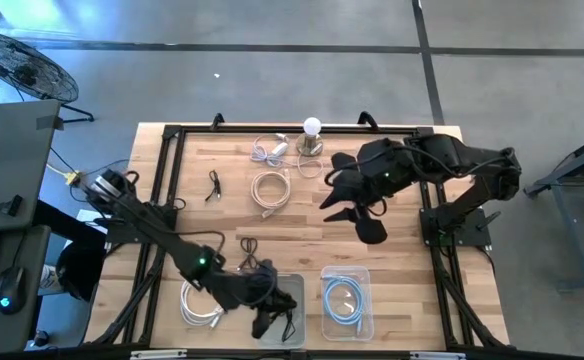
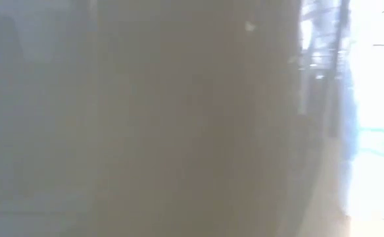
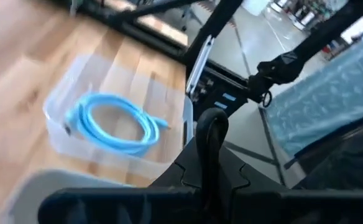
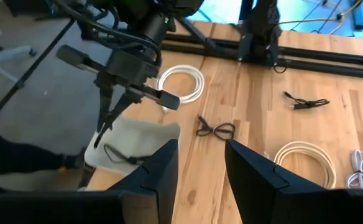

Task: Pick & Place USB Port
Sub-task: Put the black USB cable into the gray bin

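Observation:
My left gripper (image 1: 270, 315) hangs over the near clear bin (image 1: 294, 284), pointing more sideways than down, shut on a thin black USB cable (image 3: 212, 127). In the right wrist view the same gripper (image 4: 107, 127) stands above that bin (image 4: 153, 134), and the cable's lower part (image 4: 118, 154) lies on the bin floor. My right gripper (image 1: 352, 210) hovers open above the middle of the table and holds nothing; its fingers (image 4: 163, 168) frame bare wood. The low view is blocked by a blurred surface. My left gripper pinches the black cable between its two fingers. A loop of it (image 3: 214, 121) stands up between the fingers and the rest trails down into the bin (image 4: 110, 149). The exact spot on the cable is hidden by the fingers.
A second clear bin (image 1: 324, 275) beside the first holds a coiled blue cable (image 3: 113, 121). On the table lie white coiled cables (image 1: 200, 300) (image 1: 270, 190), loose black cables (image 4: 215, 129) (image 4: 306, 102) and a lamp with a bulb (image 1: 312, 135) near the far edge.

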Robot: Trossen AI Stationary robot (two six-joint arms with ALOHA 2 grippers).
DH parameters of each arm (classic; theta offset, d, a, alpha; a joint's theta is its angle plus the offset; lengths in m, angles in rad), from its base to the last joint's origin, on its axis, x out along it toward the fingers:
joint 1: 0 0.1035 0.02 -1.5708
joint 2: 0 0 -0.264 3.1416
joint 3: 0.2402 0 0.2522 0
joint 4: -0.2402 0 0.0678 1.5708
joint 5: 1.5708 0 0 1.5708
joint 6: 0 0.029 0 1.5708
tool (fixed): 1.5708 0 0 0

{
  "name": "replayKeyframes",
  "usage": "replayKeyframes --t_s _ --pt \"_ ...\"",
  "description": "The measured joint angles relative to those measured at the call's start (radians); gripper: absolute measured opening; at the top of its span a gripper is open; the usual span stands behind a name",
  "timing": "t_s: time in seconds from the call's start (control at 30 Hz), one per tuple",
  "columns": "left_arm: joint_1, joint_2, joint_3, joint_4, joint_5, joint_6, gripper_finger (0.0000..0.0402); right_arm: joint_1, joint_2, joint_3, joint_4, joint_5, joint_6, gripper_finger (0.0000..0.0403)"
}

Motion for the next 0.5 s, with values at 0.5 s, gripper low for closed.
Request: replayKeyframes --t_s 0.5 --pt "0.000 0.044 0.000 -0.192 0.000 -0.316 0.0000 0.056 -0.001 0.000 -0.027 0.002 -0.033 0.0124"
